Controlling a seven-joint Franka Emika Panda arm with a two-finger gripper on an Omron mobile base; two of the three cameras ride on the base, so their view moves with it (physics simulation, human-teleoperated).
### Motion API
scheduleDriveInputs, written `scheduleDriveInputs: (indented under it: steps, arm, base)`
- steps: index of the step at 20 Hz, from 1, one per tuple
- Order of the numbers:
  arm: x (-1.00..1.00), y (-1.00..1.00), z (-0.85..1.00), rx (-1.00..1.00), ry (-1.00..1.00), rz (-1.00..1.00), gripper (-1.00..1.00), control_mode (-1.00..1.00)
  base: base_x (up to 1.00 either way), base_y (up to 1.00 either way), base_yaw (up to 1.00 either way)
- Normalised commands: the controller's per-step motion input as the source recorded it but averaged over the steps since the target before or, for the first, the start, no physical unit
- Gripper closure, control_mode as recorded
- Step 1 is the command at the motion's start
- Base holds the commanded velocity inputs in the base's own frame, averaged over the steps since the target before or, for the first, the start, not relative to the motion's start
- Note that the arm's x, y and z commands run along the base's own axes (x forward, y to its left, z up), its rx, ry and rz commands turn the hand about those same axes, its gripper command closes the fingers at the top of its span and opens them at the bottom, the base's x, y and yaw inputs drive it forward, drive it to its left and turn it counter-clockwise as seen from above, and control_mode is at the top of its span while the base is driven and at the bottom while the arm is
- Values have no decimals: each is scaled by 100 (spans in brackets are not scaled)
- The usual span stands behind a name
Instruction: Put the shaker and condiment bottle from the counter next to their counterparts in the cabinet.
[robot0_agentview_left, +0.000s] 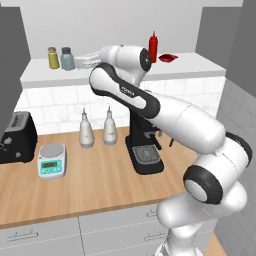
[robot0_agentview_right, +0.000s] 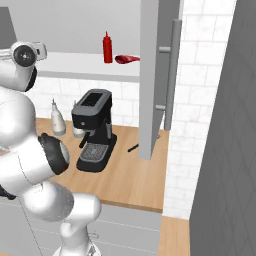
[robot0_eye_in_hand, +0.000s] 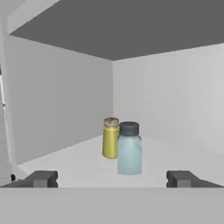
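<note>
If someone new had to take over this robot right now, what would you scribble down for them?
Gripper: open, empty, facing into the cabinet.
Shaker: standing on the shelf beside the olive-yellow shaker. Done.
Condiment bottle: upright on the shelf next to the red packet. Done.
Left: judging by this, only pulling the arm back out.

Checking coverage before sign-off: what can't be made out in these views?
- Left base view: arm hides part of the tiled wall.
- Left base view: shaker and olive-yellow shaker too small to tell whether they touch.
- Right base view: red packet too small to read.
</note>
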Motion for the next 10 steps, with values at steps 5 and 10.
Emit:
scheduleDriveInputs:
  steps: [5,10]
  arm:
    - [-100,-37,0,0,-18,2,-100,-100]
    - [-100,-24,0,0,-23,4,-100,-100]
  base:
    - [0,0,0]
    - [0,0,0]
